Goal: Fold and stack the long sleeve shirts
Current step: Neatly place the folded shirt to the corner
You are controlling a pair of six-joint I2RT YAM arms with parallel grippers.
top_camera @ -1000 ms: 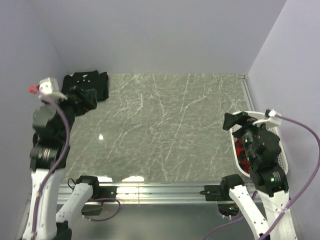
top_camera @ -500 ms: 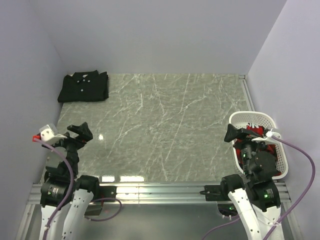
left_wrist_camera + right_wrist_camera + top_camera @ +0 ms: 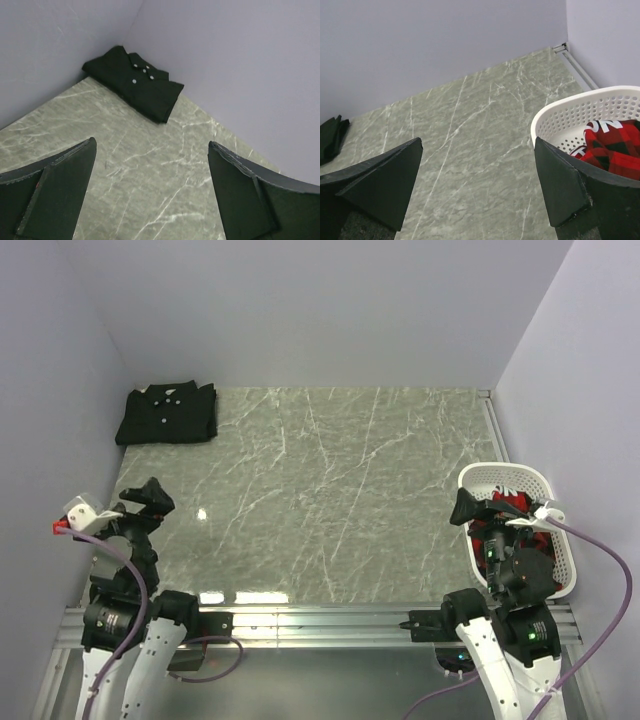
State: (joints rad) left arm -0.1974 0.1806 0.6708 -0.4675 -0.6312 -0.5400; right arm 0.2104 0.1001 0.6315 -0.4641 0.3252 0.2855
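Observation:
A folded black long sleeve shirt (image 3: pixel 167 413) with pale buttons lies in the table's far left corner, seen also in the left wrist view (image 3: pixel 134 82). A red and black checked garment (image 3: pixel 510 530) fills the white basket (image 3: pixel 503 475) at the right; the right wrist view shows that garment (image 3: pixel 612 146) too. My left gripper (image 3: pixel 142 502) hangs open and empty over the near left of the table, well short of the black shirt. Beside the basket's left rim, my right gripper (image 3: pixel 478 506) is open and empty.
The marble tabletop (image 3: pixel 340 490) is walled at the back and on both sides. A metal rail (image 3: pixel 320 620) runs along the near edge between the two arm bases. The basket (image 3: pixel 580 117) stands against the right wall.
The left arm has pulled back from the black shirt in the far corner to the near left edge. The right arm has barely moved beside the basket.

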